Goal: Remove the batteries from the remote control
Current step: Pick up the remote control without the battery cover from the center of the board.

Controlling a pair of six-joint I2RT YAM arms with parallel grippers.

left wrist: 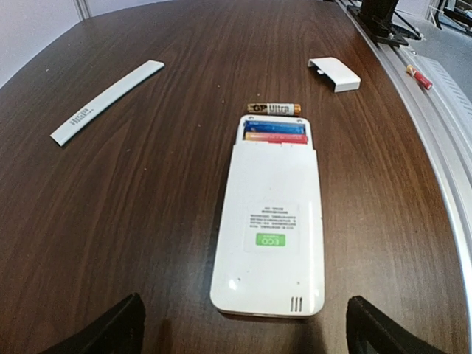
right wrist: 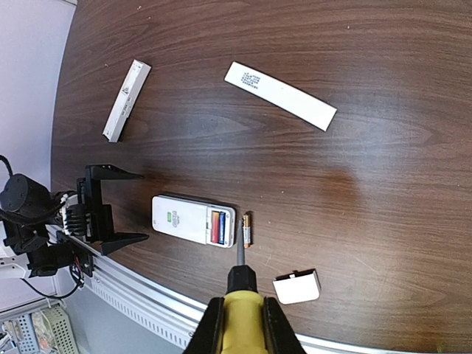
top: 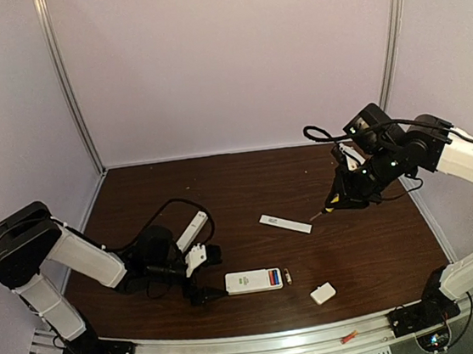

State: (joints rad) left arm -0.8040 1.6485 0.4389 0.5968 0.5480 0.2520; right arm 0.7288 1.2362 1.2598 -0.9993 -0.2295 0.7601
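While 1 gold battery (left wrist: 274, 108) lies loose, 2 cells (left wrist: 274, 133) fill the remote (left wrist: 271, 236).

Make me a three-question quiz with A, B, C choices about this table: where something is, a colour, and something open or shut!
1. Where is the loose gold battery? A) on the table by the remote's open end B) inside the remote C) on the floor
2. The screwdriver's handle is A) green B) pink C) yellow
3. The battery slot is A) taped shut B) open, white cover lying apart C) screwed shut
1 A: it lies outside the slot. 2 C: yellow shows between the right jaws. 3 B: cells show inside.
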